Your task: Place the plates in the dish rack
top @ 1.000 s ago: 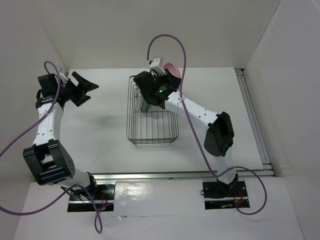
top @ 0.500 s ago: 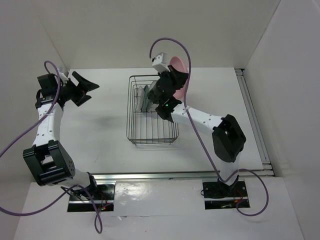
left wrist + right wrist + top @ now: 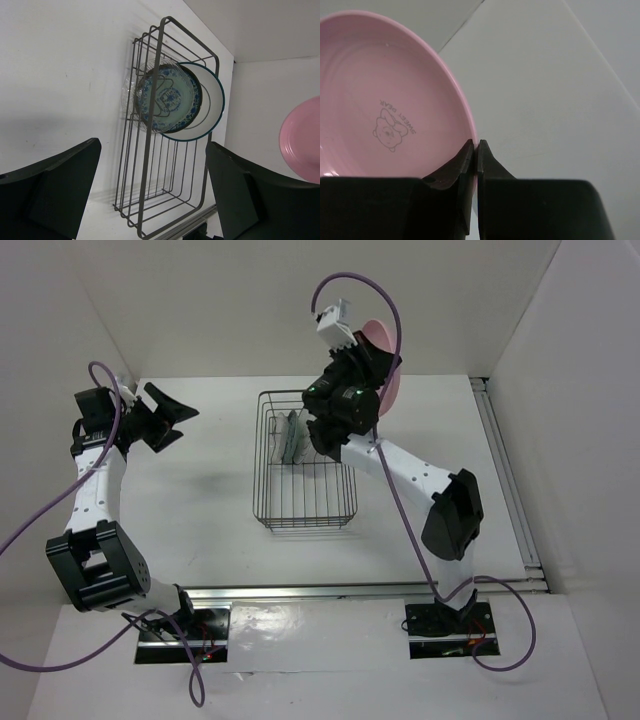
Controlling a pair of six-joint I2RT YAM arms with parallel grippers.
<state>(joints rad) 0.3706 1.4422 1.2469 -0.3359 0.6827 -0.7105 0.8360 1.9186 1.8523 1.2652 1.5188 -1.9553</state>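
Pink plate first: from above, you have it lifted off the worktop on your right arm. It is tilted on edge just beyond the far right corner of the dish rack. The rack sits mid-worktop, with plates standing on edge in its far half. Your left fingers hang spread wide at the far left, well apart from the rack and holding nothing.

Through your left wrist camera, both fingers frame the rack with open air between them. Inside it the teal patterned plate stands upright among the wires. A clear glass plate is on one side of it and a white plate with a dark rim on the other, all three close together. The pink plate shows at the right edge of this view, past the rack and not touching it.

Through your right wrist camera, your right fingers are pressed almost together, pinching the pink plate's rim between them. The plate's face fills the left of the view, with a small bear print on it. Bare walls lie behind.
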